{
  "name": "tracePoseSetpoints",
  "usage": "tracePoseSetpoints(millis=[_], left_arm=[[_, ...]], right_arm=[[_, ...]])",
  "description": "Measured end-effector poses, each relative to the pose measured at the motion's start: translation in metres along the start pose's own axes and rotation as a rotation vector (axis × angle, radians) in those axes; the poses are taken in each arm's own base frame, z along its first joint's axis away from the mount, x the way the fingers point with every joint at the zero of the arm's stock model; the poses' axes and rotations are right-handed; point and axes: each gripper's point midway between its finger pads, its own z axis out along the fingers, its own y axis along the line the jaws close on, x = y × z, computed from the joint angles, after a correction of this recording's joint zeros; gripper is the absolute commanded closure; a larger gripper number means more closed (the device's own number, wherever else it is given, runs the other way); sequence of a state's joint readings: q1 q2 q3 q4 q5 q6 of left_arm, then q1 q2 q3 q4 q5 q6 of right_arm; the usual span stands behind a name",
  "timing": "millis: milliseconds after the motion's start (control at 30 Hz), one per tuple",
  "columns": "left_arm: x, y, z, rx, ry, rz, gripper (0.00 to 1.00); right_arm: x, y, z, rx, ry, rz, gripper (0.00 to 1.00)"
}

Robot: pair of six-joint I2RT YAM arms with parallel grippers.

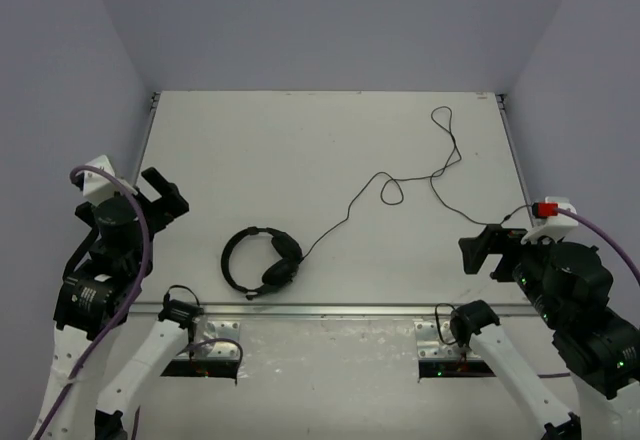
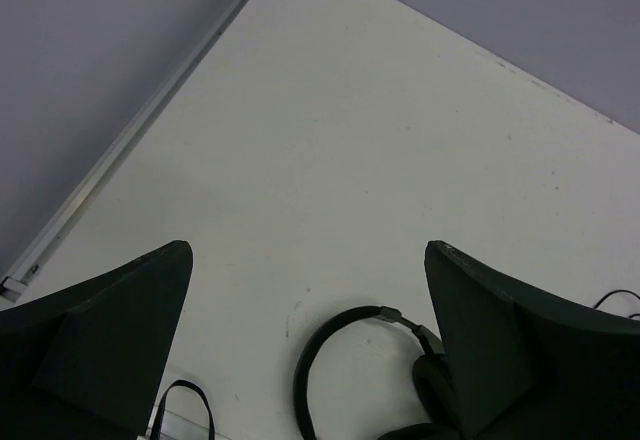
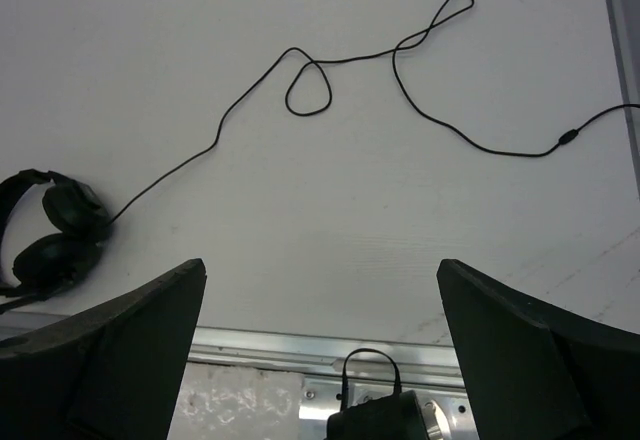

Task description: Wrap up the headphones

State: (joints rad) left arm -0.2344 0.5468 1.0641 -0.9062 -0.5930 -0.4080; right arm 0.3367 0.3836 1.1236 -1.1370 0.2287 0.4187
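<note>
Between grey walls (image 1: 330, 20), white table (image 1: 300, 150) bears headphones (image 1: 281, 267).

The black over-ear headphones (image 1: 262, 261) lie flat near the counter's near edge, left of centre, ear cups together. Their thin cord (image 1: 400, 182) trails unwound, looping toward the far right.

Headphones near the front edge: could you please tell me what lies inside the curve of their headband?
Inside the headband of the headphones only bare white table shows. The ear cups cover the spot beneath them, so that cannot be seen.
</note>
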Motion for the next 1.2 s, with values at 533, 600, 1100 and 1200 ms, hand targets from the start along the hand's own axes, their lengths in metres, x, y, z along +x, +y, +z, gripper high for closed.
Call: tracePoseSetpoints(millis=[533, 600, 1100, 1200], left_arm=[[0.111, -0.062, 0.052, 0.164, 0.396, 0.045, 0.0], [0.138, -0.06, 0.059, 0.123, 0.48, 0.034, 0.0], [0.241, -0.067, 0.053, -0.068, 0.729, 0.035, 0.0], [0.265, -0.045, 0.051, -0.178, 0.788, 0.086, 0.0]], right_arm=[[0.0, 0.018, 0.008, -0.126, -0.153, 0.103, 0.01], [0.0, 0.026, 0.014, -0.158, -0.152, 0.11, 0.01], [0.015, 0.071, 0.056, -0.347, -0.02, 0.103, 0.01], [0.015, 0.075, 0.059, -0.368, -0.029, 0.104, 0.01]])
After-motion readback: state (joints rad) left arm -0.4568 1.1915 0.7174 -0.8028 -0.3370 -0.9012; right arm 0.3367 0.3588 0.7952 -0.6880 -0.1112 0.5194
